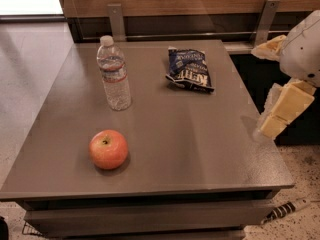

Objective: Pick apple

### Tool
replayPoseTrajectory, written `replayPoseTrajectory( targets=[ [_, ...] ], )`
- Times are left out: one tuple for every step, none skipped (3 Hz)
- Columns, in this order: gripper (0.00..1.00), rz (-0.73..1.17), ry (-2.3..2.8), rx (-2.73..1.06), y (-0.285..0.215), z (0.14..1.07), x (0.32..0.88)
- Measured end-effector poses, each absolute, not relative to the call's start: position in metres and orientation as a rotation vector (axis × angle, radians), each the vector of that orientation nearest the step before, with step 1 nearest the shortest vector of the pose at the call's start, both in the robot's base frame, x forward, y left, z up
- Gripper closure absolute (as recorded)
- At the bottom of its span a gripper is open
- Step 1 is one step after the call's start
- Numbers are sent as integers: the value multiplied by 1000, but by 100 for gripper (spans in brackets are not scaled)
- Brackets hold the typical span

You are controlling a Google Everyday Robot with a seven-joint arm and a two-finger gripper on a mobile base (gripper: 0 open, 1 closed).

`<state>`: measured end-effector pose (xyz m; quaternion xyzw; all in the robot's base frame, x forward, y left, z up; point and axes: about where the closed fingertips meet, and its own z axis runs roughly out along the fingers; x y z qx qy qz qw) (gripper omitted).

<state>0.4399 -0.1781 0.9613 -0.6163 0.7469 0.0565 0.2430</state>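
Note:
The apple (pixel 108 149), red-orange with a short dark stem, sits on the grey table (pixel 200 144) near its front left. My gripper (pixel 261 91) hangs at the right edge of the view, beside the table's right side and far from the apple. Its yellowish fingers (pixel 285 108) are spread apart with nothing between them.
An upright water bottle (pixel 114 74) stands behind the apple. A dark blue chip bag (pixel 188 69) lies at the back centre. A wooden wall with metal brackets (pixel 116 20) runs behind the table. A striped cable (pixel 282 210) lies on the floor at the right.

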Motion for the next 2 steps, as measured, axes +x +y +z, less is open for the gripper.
replayPoseTrajectory(
  targets=[
    [0,342,1902,-1668,-144,942,441],
    [0,511,1750,-1643,-100,929,444]
  ],
)
